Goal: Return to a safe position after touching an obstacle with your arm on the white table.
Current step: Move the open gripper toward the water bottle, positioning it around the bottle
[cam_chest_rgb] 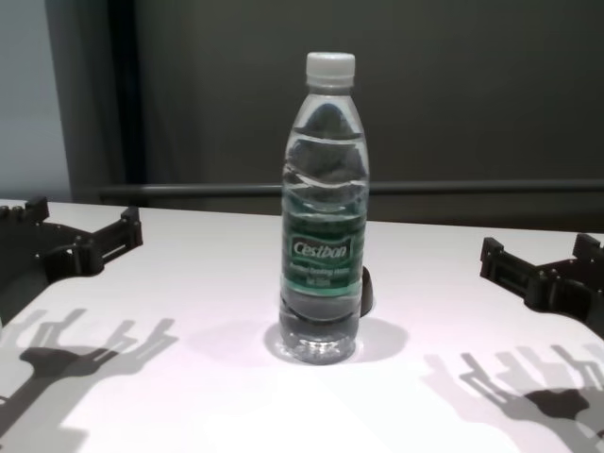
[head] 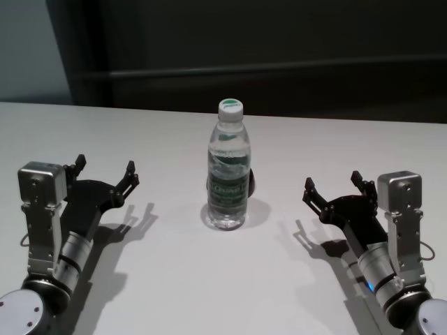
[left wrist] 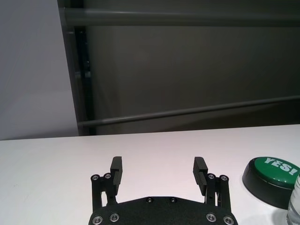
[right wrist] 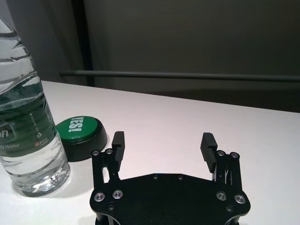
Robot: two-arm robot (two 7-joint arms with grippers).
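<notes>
The obstacle, a tall clear water bottle [head: 228,167] with a white cap and a green "Cestbon" label [cam_chest_rgb: 324,250], stands upright in the middle of the white table [head: 209,286]. My left gripper [head: 105,165] hovers low over the table to the bottle's left, open and empty, well apart from it. On the bottle's other side my right gripper [head: 332,181] is also open and empty, about as far from it. The left wrist view shows its own open gripper [left wrist: 158,168] and only the bottle's edge [left wrist: 294,206]. The right wrist view shows the bottle [right wrist: 26,126] beside the open right gripper [right wrist: 163,145].
A low dark button with a green "YES!" top [right wrist: 79,131] sits on the table right behind the bottle, mostly hidden by it in the head view [head: 250,185]. A dark wall with a horizontal rail [cam_chest_rgb: 472,187] runs past the table's far edge.
</notes>
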